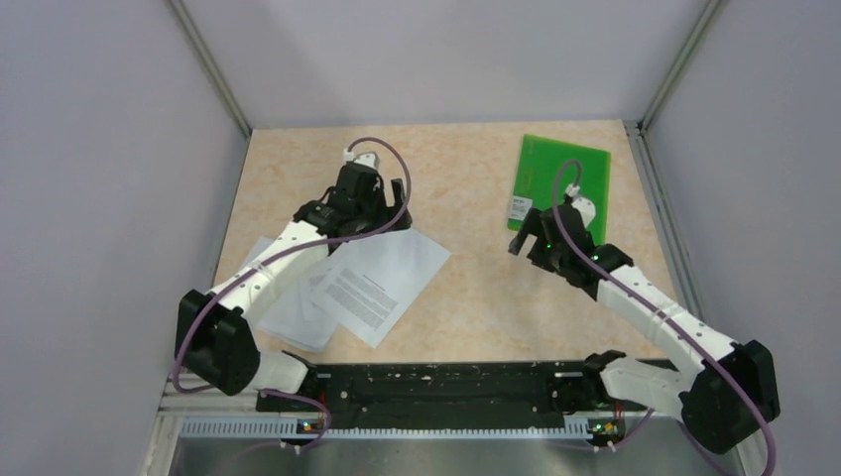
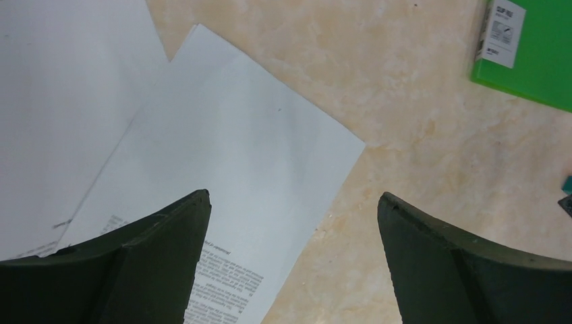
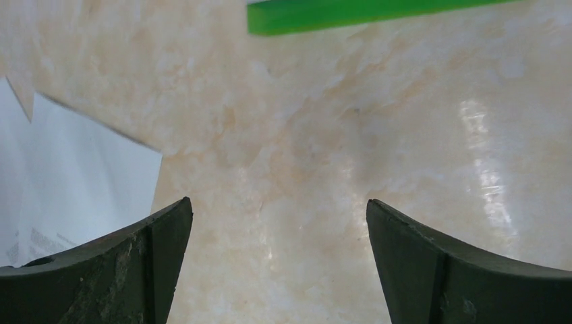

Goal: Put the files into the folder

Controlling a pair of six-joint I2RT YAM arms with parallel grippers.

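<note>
The files are loose white sheets at the table's left. The top printed sheet [image 1: 382, 283] overlaps another sheet [image 1: 293, 312]. In the left wrist view the printed sheet [image 2: 229, 155] lies partly over a second sheet [image 2: 67, 101]. The green folder [image 1: 560, 178] lies flat at the back right, closed, with a white label [image 1: 518, 206]. My left gripper [image 1: 397, 210] is open and empty above the top sheet's far corner [image 2: 293, 202]. My right gripper [image 1: 523, 243] is open and empty over bare table [image 3: 280, 209], just in front of the folder's near edge [image 3: 351, 13].
Grey walls with metal corner posts [image 1: 213, 69] close in the beige table [image 1: 466, 297] on three sides. A black rail [image 1: 436, 387] with the arm bases runs along the near edge. A sheet corner [image 3: 74, 182] shows left of my right gripper.
</note>
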